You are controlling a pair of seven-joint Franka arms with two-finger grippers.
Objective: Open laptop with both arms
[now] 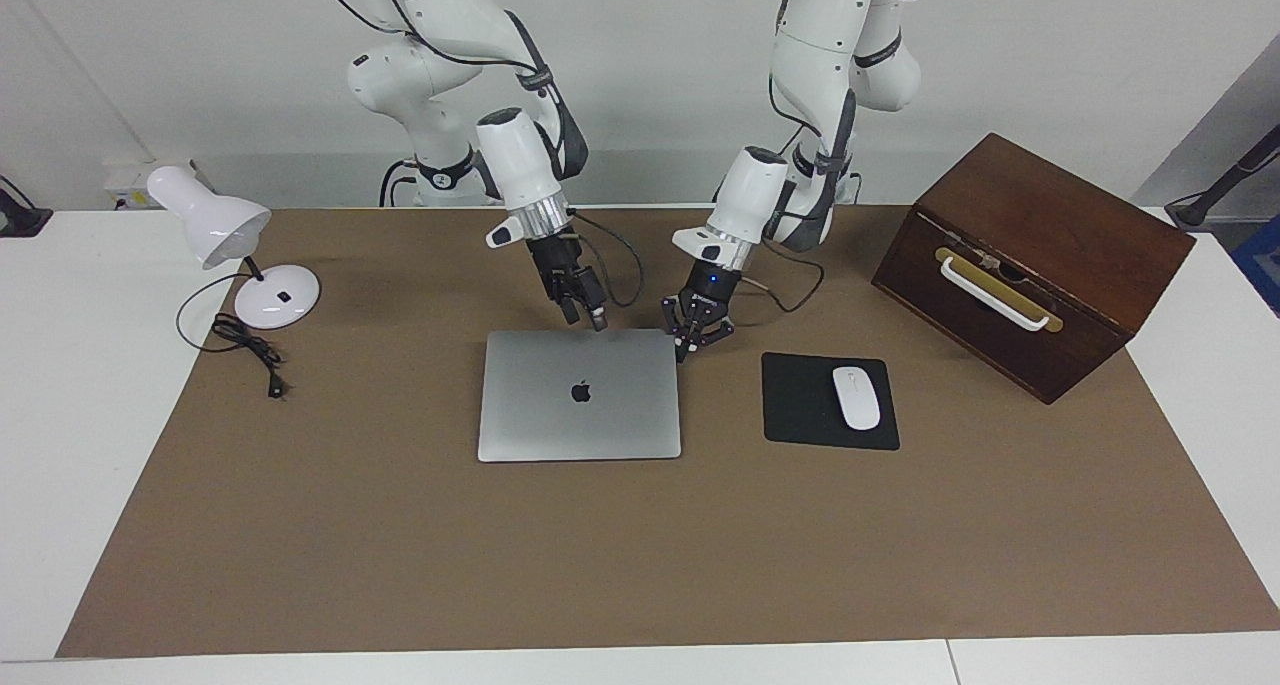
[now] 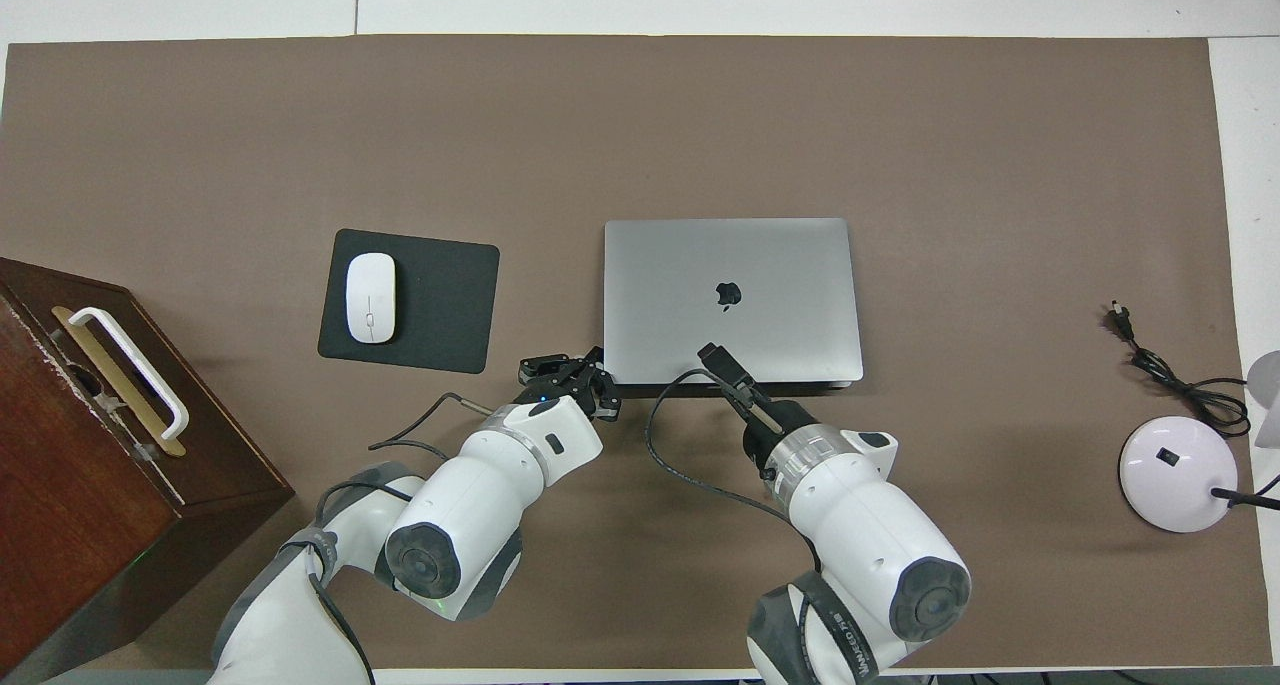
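The silver-grey laptop lies closed on the brown mat with its logo up. My left gripper is shut, its links splayed. Its tips sit low at the laptop's corner nearest the robots, toward the left arm's end of the table. My right gripper points down over the lid's edge nearest the robots, near that edge's middle. It is open with nothing between its fingers. Whether either gripper touches the laptop cannot be told.
A black mouse pad with a white mouse lies beside the laptop toward the left arm's end. A dark wooden box with a white handle stands past it. A white desk lamp and its cable are at the right arm's end.
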